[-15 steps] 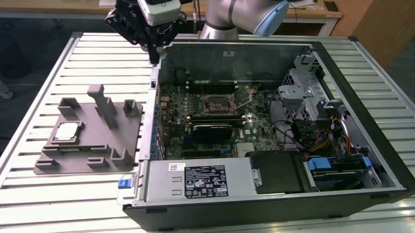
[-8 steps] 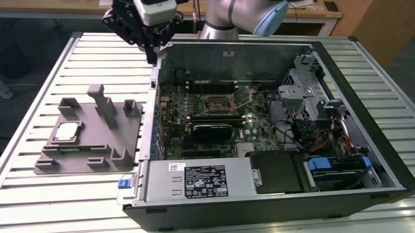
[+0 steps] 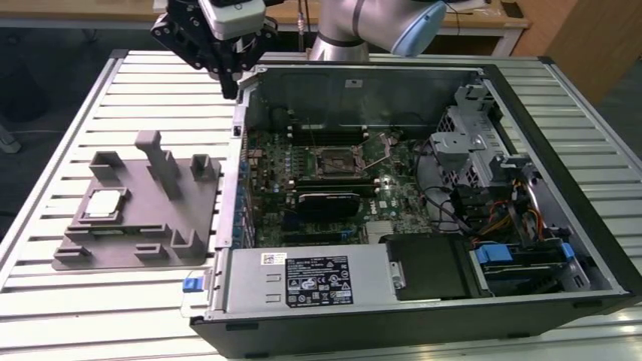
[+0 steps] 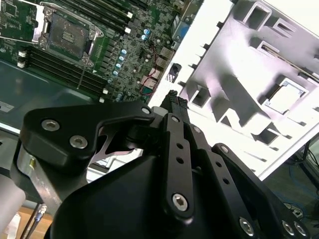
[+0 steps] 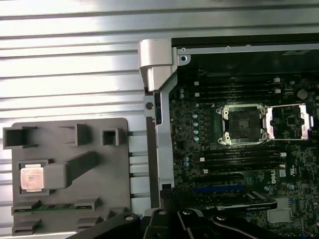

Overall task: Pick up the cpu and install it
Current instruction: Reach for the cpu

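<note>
Item: cpu (image 3: 104,204), a small flat square chip with a pale metal top plate.
Location: it lay flat in a square recess of the grey plastic tray (image 3: 150,214), on the slatted table (image 3: 150,90), to the exterior view's left of the open computer case (image 3: 361,69).
Handling (judged): light, stiff and thin. The smooth top plate was likely slippery, and the underside contacts were probably fragile.
Hold point (judged): two opposite thin edges, kept level, leaving the top plate and underside untouched.
Destination: the socket (image 5: 244,124) on the motherboard stood empty, with its metal frame (image 5: 291,122) swung open beside it.
Gripper (image 3: 233,89): it hung above the case's corner nearest the tray, well apart from the cpu.
Fingers (image 4: 172,99): drawn together with the tips meeting, nothing between them, and touching nothing.
</note>
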Motion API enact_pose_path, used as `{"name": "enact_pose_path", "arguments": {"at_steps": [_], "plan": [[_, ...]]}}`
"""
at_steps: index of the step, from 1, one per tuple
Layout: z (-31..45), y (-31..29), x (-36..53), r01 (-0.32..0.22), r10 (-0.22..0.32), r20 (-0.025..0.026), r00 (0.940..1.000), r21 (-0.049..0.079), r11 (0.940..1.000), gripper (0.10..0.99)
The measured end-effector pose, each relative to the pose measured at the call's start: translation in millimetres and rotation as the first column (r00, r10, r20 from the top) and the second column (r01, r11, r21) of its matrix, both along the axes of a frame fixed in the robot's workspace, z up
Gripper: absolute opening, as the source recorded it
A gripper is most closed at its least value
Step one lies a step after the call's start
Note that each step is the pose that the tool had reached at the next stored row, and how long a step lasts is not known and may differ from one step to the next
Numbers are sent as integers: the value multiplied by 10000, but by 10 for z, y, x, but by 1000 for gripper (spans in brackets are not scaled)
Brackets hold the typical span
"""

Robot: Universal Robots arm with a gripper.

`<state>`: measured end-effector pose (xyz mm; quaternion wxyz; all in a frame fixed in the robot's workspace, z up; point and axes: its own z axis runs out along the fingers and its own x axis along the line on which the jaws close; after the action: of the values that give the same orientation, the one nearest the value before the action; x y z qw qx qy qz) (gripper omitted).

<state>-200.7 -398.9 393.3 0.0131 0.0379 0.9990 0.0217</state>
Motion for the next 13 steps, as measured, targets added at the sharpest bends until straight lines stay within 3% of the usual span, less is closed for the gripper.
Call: {"name": "enact_pose_path", "arguments": {"at_steps": [13], "plan": [[0,0,-107,0,0,0,10000,0,10000,106]]}}
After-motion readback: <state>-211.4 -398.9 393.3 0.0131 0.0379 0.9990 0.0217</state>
